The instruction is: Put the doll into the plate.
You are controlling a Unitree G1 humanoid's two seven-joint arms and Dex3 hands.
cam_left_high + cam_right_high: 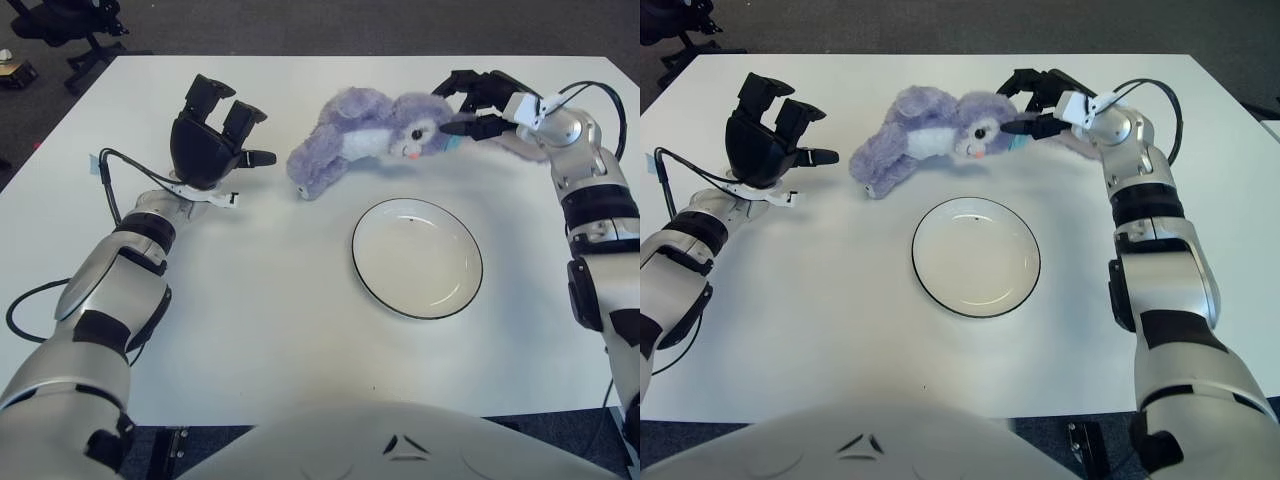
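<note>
The doll (365, 135), a fluffy lilac rabbit, lies on its side on the white table just beyond the plate, head to the right. The white plate (416, 257) with a thin dark rim holds nothing. My right hand (470, 105) is at the doll's head with its fingers spread. The lower finger (462, 127) touches the face, and one long ear (522, 148) trails under the wrist. My left hand (215, 135) is raised at the left of the doll, fingers relaxed and holding nothing.
A black cable (105, 185) loops beside my left forearm. An office chair (60, 25) stands off the table's far left corner. The table's far edge runs just behind the doll.
</note>
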